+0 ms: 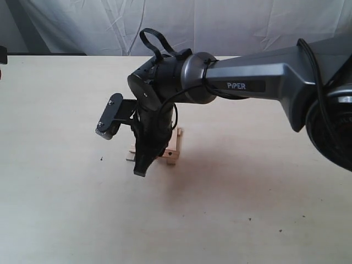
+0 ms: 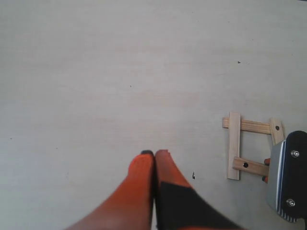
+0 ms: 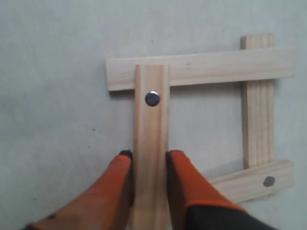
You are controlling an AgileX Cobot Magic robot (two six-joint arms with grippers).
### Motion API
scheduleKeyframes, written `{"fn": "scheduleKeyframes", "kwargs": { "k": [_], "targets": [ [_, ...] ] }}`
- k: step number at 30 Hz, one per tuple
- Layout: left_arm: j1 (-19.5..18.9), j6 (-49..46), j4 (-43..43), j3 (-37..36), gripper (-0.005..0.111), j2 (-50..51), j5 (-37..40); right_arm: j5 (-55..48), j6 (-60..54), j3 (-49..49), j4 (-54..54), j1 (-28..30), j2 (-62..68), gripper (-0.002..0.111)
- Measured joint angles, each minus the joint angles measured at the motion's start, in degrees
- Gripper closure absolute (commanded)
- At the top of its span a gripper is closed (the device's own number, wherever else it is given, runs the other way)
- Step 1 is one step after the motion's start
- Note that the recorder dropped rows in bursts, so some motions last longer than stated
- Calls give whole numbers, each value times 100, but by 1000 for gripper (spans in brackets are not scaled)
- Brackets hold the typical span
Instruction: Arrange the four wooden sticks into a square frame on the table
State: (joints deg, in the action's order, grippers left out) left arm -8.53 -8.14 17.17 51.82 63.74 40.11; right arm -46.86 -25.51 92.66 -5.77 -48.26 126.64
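The four wooden sticks (image 2: 233, 143) lay close together near the middle of the bench (image 1: 66, 209), and they nearly made the square frame (image 3: 259, 105). Three sticks lay flat with their ends crossing. The right claw (image 3: 149, 155) was opening around the fourth stick (image 3: 151, 124), with one orange finger on each long side. The far end of that stick, with its dark screw dot, lay over the long stick (image 3: 206, 67) that ran across it. The left claw (image 2: 154, 155) was pinched closed with nothing in it, and it hung over bare bench, well apart from the sticks. The sticks looked light, thin and stiff, so they would likely not bend. They were smooth and flat, so I think a small bump could slide them or knock the crossed corners out of place. The best place to hold one seemed to be across its narrow sides near the middle, as the right claw had, so it would sit level. The near end of the fourth stick was hidden by the claw, so I could not tell if it touched the low stick (image 3: 254, 181). The bench was wide, flat and pale cream, with a few tiny dark specks. Behind it hung a creased white cloth (image 1: 220, 22).
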Motion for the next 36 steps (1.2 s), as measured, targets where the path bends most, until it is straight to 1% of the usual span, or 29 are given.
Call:
{"fn": "scheduleKeyframes", "kwargs": {
  "k": [12, 14, 15, 19, 23, 26, 29, 33, 36],
  "targets": [
    [0, 0, 0, 0, 107, 0, -10, 62, -96, 0, 0, 0, -12, 74],
    [0, 0, 0, 0, 107, 0, -10, 36, 41, 0, 0, 0, -112, 79],
    [0, 0, 0, 0, 107, 0, -10, 2, 205, 0, 0, 0, -213, 83],
    [0, 0, 148, -58, 107, 0, -124, -340, 1029, 0, 207, 129, -642, 109],
    [13, 0, 257, -301, 107, 0, -388, -648, 1514, -199, 732, 569, -916, 109],
    [238, -41, 271, -527, 107, 0, -601, -868, 1731, -529, 912, 846, -1083, 109],
    [671, -177, 312, -675, 107, 0, -788, -906, 1920, -961, 969, 1046, -1392, 109],
    [1216, -448, 342, -727, 107, 0, -1036, -614, 2253, -1667, 1037, 1346, -2088, 109],
    [1430, -570, 342, -727, 107, 0, -1059, -384, 2462, -2231, 1048, 1683, -2730, 109]
  ]
}}
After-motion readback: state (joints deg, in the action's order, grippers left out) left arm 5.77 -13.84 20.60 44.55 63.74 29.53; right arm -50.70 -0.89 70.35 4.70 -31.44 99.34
